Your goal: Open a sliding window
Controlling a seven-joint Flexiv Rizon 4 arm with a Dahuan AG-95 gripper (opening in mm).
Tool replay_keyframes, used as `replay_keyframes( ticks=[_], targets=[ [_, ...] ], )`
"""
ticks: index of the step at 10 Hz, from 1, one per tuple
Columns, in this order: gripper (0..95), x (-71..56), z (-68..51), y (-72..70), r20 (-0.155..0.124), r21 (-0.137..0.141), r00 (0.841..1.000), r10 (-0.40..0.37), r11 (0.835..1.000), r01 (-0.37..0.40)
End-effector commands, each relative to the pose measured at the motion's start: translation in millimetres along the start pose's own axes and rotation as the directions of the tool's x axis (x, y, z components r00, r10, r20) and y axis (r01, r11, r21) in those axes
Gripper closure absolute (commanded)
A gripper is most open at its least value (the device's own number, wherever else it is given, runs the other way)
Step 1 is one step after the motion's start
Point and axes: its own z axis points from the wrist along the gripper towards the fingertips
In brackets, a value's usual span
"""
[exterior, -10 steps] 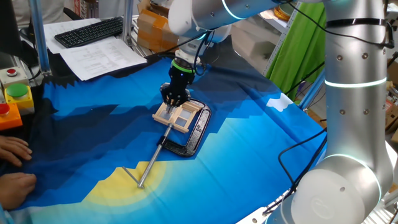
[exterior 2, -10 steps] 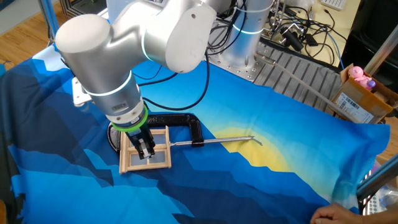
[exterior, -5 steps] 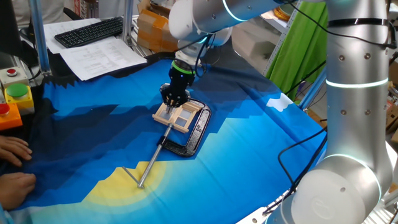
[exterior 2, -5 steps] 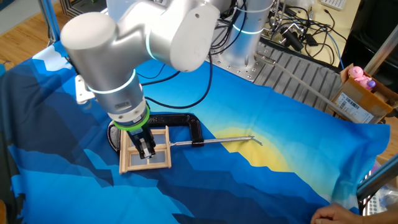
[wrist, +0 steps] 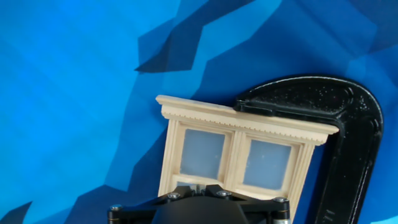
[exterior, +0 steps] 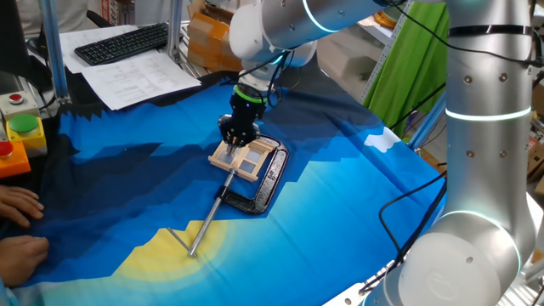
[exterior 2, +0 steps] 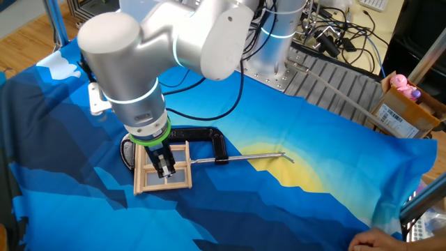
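The arm (exterior 2: pixel 174 42) has glossy white-grey rounded links with glowing cyan rings at the joints, a green wrist band, black cables, and a black gripper (exterior 2: pixel 164 167) body with small silver screws.

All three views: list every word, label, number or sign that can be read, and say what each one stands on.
None can be read.
White printed sheets beside the black keyboard: print too small.
Brown cardboard box: white label with barcode, text blurred.
Light tan wooden sliding window, black two-finger gripper: no markings visible.
Black C-clamp: raised markings on its frame, too unclear to read.
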Motion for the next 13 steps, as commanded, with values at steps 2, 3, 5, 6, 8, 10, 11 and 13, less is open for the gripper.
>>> replay_keyframes(
  ticks=[2,3,5,6,8,10,11,13],
  targets=[
    [95.0,-1.0,0.6,0.3,0.015,-0.001,1.0,-0.004,1.0,0.004],
    [95.0,-1.5,0.8,0.1,0.021,-0.001,1.0,-0.004,1.0,0.004],
    [95.0,-2.7,0.0,0.1,0.032,0.0,0.999,-0.008,1.0,0.008],
    [95.0,-3.1,-0.2,0.3,0.041,-0.001,0.999,-0.007,1.0,0.007],
    [95.0,-3.0,0.4,0.2,0.044,0.0,0.999,-0.002,1.0,0.002],
    [95.0,-2.0,0.4,0.2,0.036,-0.004,0.999,0.007,1.0,-0.007],
    [95.0,-1.2,0.5,0.0,0.034,-0.005,0.999,0.01,1.0,-0.01],
    [95.0,1.5,2.1,-1.8,0.035,-0.005,0.999,0.009,1.0,-0.009]
  ],
)
